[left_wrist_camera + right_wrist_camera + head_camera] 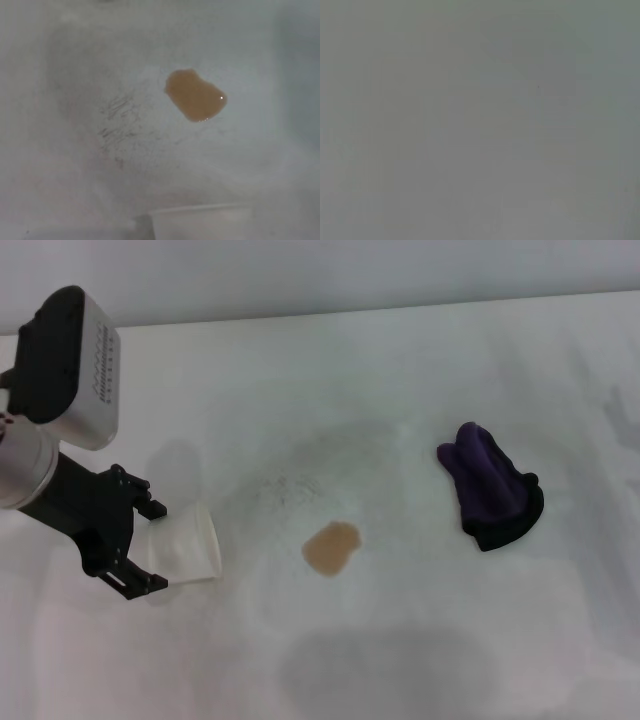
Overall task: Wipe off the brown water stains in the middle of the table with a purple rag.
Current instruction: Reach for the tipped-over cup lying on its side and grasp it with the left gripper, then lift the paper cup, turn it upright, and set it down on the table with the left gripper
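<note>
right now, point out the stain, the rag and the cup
stain (331, 549), head view, middle of the brown blotch
rag (488, 488), head view, middle of the purple bunch
cup (188, 544), head view, white side wall, held on its side in the left gripper (140, 545)

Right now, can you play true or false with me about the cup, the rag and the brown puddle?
1. The purple rag lies on top of the brown water stains. False: it sits apart, on the robot's right.
2. The left gripper has its jaws around a paper cup. True.
3. The paper cup stands upright. False: it is tipped on its side.
4. The stain is still on the table. True.
5. The right gripper is grabbing the rag. False: it is not in view.
</note>
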Controlling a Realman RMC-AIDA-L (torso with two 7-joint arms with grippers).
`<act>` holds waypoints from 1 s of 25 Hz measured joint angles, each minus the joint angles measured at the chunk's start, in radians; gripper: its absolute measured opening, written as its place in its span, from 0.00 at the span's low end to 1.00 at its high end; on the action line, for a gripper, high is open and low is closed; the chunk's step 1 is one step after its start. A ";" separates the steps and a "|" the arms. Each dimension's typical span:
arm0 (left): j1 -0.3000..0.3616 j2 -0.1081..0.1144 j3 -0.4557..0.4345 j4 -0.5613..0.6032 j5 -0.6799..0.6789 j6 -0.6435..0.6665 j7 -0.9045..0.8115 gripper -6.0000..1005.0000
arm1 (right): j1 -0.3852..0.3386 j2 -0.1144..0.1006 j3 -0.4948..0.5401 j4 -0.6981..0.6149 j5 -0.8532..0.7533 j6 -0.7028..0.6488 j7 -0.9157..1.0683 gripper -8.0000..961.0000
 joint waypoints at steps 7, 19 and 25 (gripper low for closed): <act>0.000 -0.013 -0.003 -0.073 0.006 -0.077 0.041 0.89 | 0.001 0.001 -0.002 0.000 0.000 0.000 0.000 0.91; -0.005 -0.020 -0.003 -0.131 0.008 -0.141 0.057 0.88 | 0.002 0.002 -0.012 0.000 0.000 -0.008 0.000 0.91; -0.001 -0.024 -0.004 -0.132 0.006 -0.159 0.053 0.86 | 0.002 0.002 -0.012 0.000 0.000 -0.011 0.000 0.91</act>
